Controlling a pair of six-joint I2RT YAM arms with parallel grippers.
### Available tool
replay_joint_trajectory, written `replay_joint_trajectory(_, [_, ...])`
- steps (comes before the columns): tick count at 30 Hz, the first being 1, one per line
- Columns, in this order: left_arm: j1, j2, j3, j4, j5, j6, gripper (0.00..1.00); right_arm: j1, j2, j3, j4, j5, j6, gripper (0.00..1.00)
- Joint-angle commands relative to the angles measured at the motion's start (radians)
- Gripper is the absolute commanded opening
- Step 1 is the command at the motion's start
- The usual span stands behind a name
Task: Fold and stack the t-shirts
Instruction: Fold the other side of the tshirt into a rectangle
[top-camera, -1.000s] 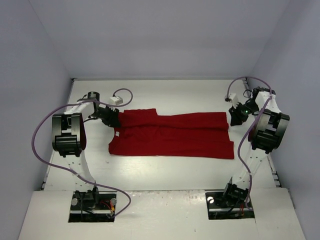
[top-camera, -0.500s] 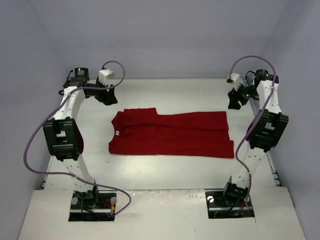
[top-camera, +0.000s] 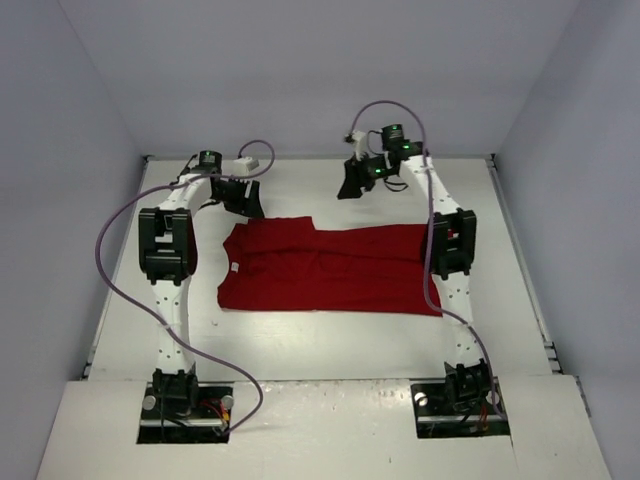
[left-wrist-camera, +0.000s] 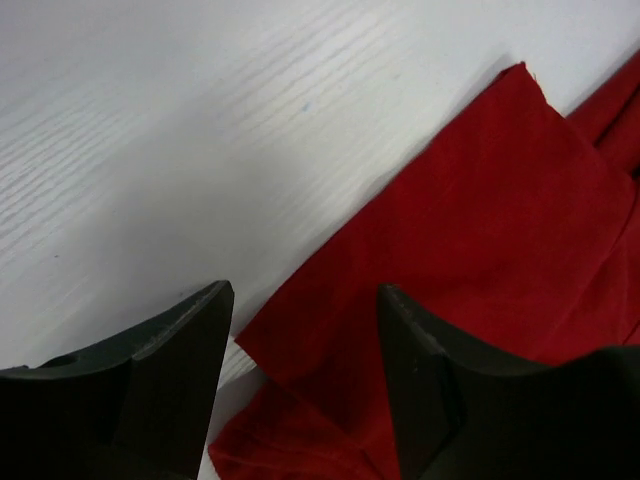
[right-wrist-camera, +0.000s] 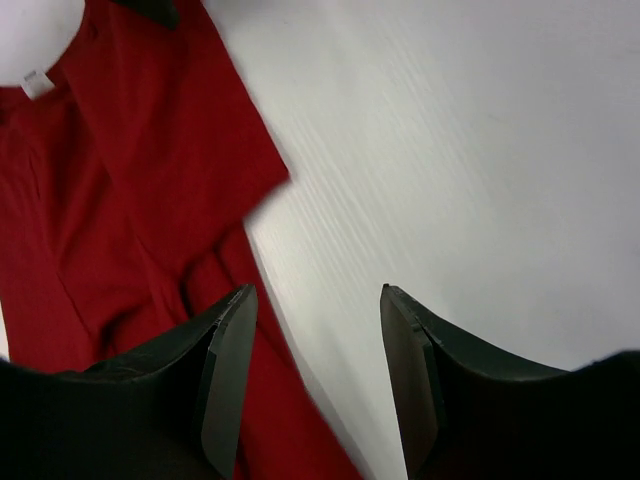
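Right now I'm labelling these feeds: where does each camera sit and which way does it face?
Top external: high behind the arms, facing down at the table and t-shirt; both arms show whole.
Left wrist: on the left arm, facing down at a t-shirt corner; left gripper fingers frame it.
Right wrist: on the right arm, facing down along the t-shirt's edge; right gripper fingers show.
Shared: top external and right wrist both show the white neck tag.

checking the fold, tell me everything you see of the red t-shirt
The t-shirt is plain dark red cloth, lying flat on the white table, folded into a long, lightly wrinkled band. Its white neck label sits at the left end, with one sleeve flap along the far edge there. Nothing grips it.
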Motion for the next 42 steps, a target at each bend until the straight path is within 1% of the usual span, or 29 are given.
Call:
replay_joint_trajectory(1, [0.012,-0.112,0.002,0.084,0.014,-0.075,0.55,0.114,0.032,0.037,0.242,0.023,0.281,0.5])
replay_joint_trajectory(5, [0.014,-0.142,-0.059,0.094,0.02,-0.051,0.55,0.175,0.091,0.054,0.326,0.089,0.379,0.49])
replay_joint_trajectory(8, [0.018,-0.173,-0.106,0.121,0.025,-0.047,0.55,0.197,0.116,0.056,0.353,0.133,0.413,0.47])
replay_joint_trajectory(12, [0.018,-0.204,-0.149,0.133,0.023,-0.041,0.55,0.205,0.125,0.028,0.367,0.179,0.436,0.42])
replay_joint_trajectory(16, [0.018,-0.22,-0.169,0.144,0.013,-0.027,0.56,0.207,0.119,-0.008,0.371,0.211,0.429,0.42])
replay_joint_trajectory(20, [0.018,-0.221,-0.167,0.144,0.003,-0.025,0.56,0.207,0.12,-0.031,0.37,0.222,0.405,0.42])
replay_joint_trajectory(26, [0.018,-0.202,-0.147,0.147,-0.014,-0.028,0.56,0.217,0.097,-0.11,0.37,0.21,0.371,0.37])
replay_joint_trajectory(30, [0.017,-0.165,-0.121,0.143,-0.016,-0.037,0.56,0.219,0.104,-0.128,0.37,0.191,0.368,0.32])
replay_joint_trajectory(32, [0.015,-0.15,-0.109,0.141,-0.003,-0.045,0.56,0.225,0.105,-0.133,0.368,0.186,0.368,0.28])
replay_joint_trajectory(34, [0.012,-0.143,-0.11,0.141,-0.002,-0.044,0.56,0.23,0.102,-0.143,0.368,0.179,0.363,0.27])
replay_joint_trajectory(37, [0.0,-0.137,-0.116,0.14,-0.006,-0.039,0.56,0.237,0.099,-0.166,0.368,0.174,0.359,0.27])
replay_joint_trajectory(39, [-0.009,-0.132,-0.129,0.138,-0.011,-0.039,0.56,0.24,0.103,-0.175,0.368,0.173,0.361,0.3])
replay_joint_trajectory(42, [-0.018,-0.123,-0.141,0.134,-0.034,-0.045,0.56,0.242,0.1,-0.188,0.37,0.179,0.359,0.38])
